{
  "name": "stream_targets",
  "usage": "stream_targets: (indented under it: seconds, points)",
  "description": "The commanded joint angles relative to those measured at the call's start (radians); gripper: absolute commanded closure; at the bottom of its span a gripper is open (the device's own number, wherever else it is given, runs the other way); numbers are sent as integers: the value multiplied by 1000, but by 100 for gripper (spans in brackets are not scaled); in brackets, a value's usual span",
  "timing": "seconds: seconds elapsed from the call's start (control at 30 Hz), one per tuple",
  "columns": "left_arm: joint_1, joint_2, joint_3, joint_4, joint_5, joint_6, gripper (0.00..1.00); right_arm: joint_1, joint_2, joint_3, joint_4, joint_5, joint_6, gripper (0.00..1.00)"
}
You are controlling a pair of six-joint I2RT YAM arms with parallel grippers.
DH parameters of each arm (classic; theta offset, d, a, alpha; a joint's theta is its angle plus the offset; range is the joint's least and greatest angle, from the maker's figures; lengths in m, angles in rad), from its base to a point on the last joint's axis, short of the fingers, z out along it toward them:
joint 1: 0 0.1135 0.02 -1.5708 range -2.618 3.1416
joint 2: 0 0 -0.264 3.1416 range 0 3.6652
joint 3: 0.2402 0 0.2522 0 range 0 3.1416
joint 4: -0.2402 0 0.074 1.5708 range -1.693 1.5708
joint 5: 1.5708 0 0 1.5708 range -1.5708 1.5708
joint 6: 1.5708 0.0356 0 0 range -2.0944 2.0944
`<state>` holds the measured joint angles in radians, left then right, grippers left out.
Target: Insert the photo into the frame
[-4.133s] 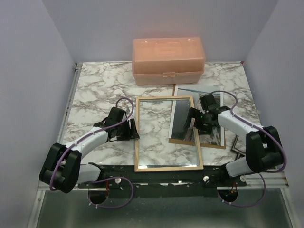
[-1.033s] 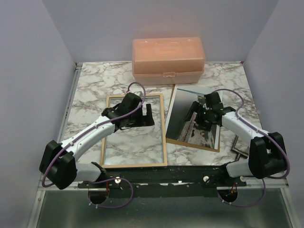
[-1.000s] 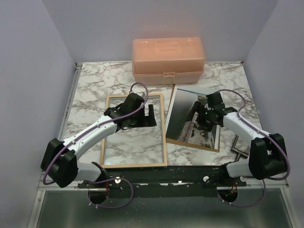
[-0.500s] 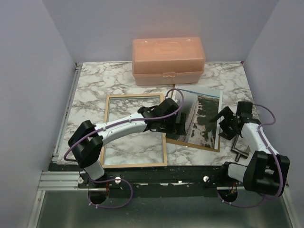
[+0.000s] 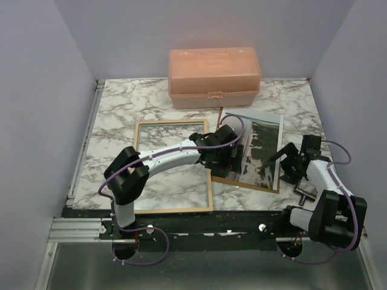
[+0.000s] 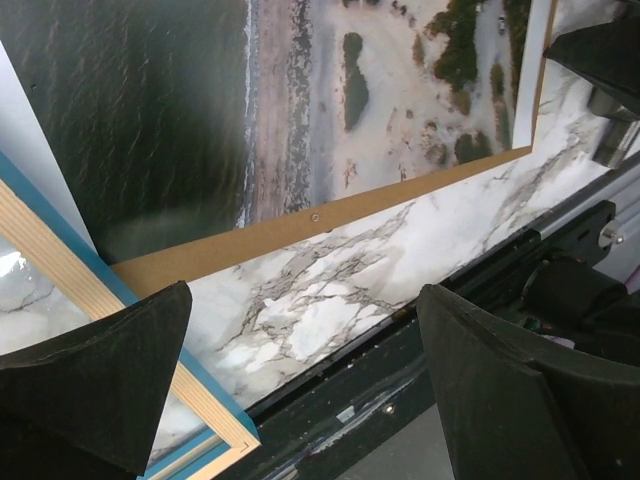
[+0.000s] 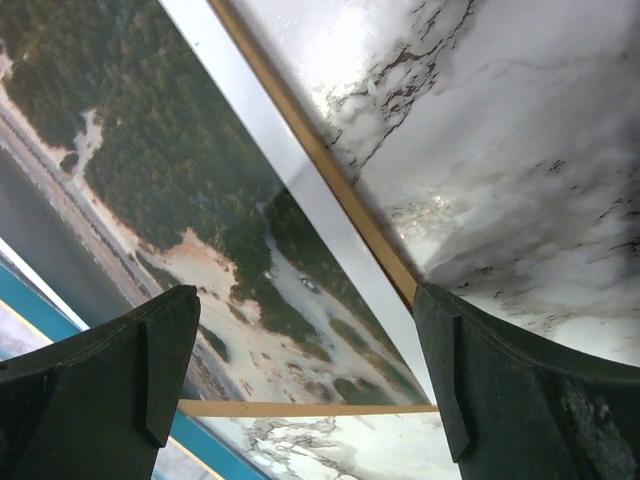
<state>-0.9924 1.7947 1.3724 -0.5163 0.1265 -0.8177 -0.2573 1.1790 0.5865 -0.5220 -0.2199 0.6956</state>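
Near edge: black rail (image 5: 199,219) carrying both arm bases. The frame (image 5: 172,208) lies flat on the marble table (image 5: 115,121), light wood side up, at 9 o'clock of the photo (image 5: 260,145); marble shows through the clear pane. The left arm crosses the frame's middle and right rim, heading to 2 o'clock. The left gripper (image 5: 233,158) is over the photo's near-left part, fingers spread wide, nothing held. In the left wrist view the dark fingers (image 6: 95,385) sit at the bottom corners. The gap between them shows bare marble, then a strip of brown backing board (image 6: 330,215), then the photo beyond the tips at 12 o'clock; no pad touches it. The frame's corner, blue inside and wood on its face, runs just beside the finger at 8 o'clock. The photo lies face up on the backing board, with board showing past its near edge. The board's left edge meets the frame's right rim; overlap cannot be told. The right gripper (image 5: 285,163) is at 3 o'clock of the photo, just beside its right edge, released and empty. In the right wrist view the fingers (image 7: 520,390) are wide apart. The photo's white border and the board edge run diagonally through the gap from 11 to 5 o'clock, photo on the 9 o'clock side, marble on the 3 o'clock side, pads clear of both. The left gripper's tips are clear of the table; whether the right gripper's tips touch it cannot be told. Far, at 12 o'clock: a closed salmon plastic box (image 5: 214,77) by the back wall, the photo's far edge near it.
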Motion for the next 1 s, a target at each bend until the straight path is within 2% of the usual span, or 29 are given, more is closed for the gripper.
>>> stream_targets:
  seconds: [0.0,0.23,0.53,0.97]
  points:
    - [-2,54,46,-42,16,2,2,-7,40,-48,71,9,18,4]
    - [3,125,84,-54,38,14,4,-7,96,-82,140,-75,-10,4]
    - [28,246,157,-86,62,22,8,-7,35,-95,211,-244,-45,4]
    - [28,303,174,-82,95,31,16,-7,-79,-34,119,-188,-63,6]
